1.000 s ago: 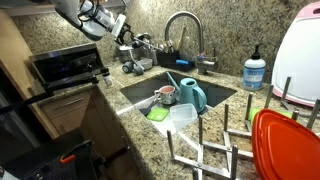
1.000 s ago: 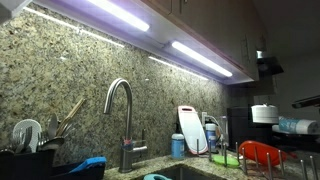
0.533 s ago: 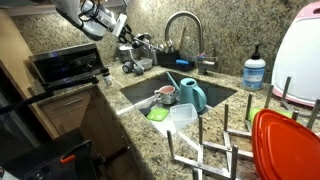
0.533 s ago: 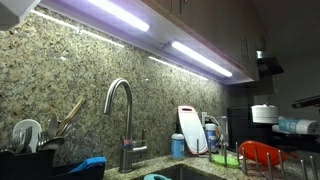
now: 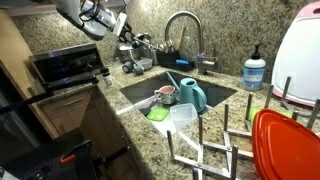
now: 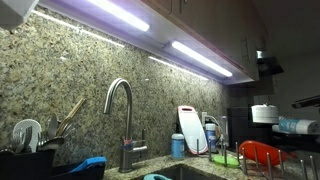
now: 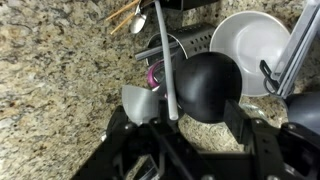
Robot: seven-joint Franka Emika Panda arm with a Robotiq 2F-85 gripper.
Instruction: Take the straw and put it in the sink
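Observation:
In the wrist view the straw (image 7: 166, 70) is a thin pale tube. It stands up out of the utensil caddy (image 7: 195, 38) with its near end between my fingers, closer to the left one. My gripper (image 7: 185, 125) is open around that end and not closed on it. In an exterior view my gripper (image 5: 122, 27) hovers over the caddy at the back left of the counter; the straw is too thin to make out there. The sink (image 5: 138, 95) is a steel basin in brown granite, below and right of the gripper, with the curved faucet (image 5: 184, 24) behind it.
A black ladle (image 7: 207, 85), a white bowl (image 7: 250, 40) and wooden utensils (image 7: 125, 12) crowd the caddy. The sink holds a teal jug (image 5: 191, 96) with a long spout (image 5: 172, 80) and dishes. A wire dish rack (image 5: 210, 150), red plate (image 5: 285, 145) and soap bottle (image 5: 254, 72) stand nearby.

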